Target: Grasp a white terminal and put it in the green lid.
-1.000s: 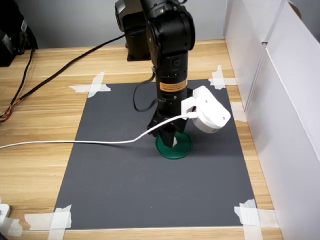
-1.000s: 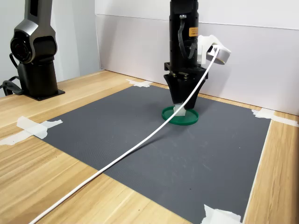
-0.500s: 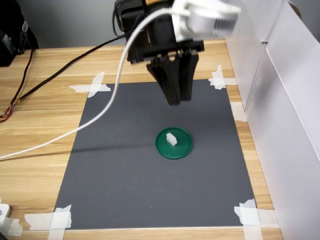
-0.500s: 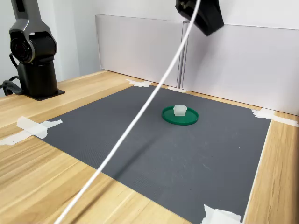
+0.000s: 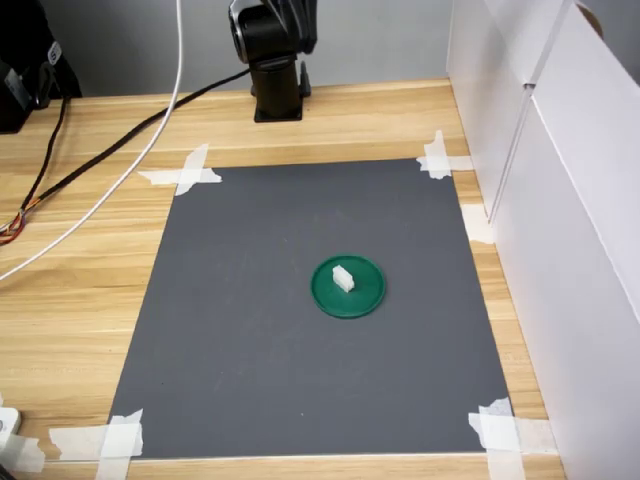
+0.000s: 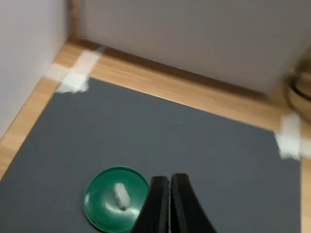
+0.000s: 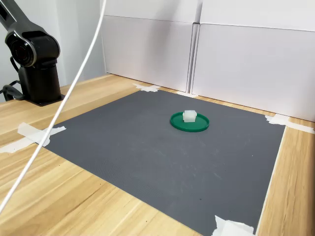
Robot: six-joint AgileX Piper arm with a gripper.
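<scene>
Gripper [image 6: 169, 191] hung high above the mat, jaws closed and empty; terminal [image 5: 343, 276] lay inside lid [image 5: 365, 297], task apparently done.

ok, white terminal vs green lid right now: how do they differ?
Colour: the white terminal is white; the green lid is dark green.
Shape: the terminal is a small rectangular block; the lid is a flat round disc with a low rim.
Size: the terminal is much smaller and covers only a small part of the lid.
Pose: the terminal stands up from the lid's floor; the lid lies flat on the grey mat.
Shared: neither is held by the gripper.
</scene>
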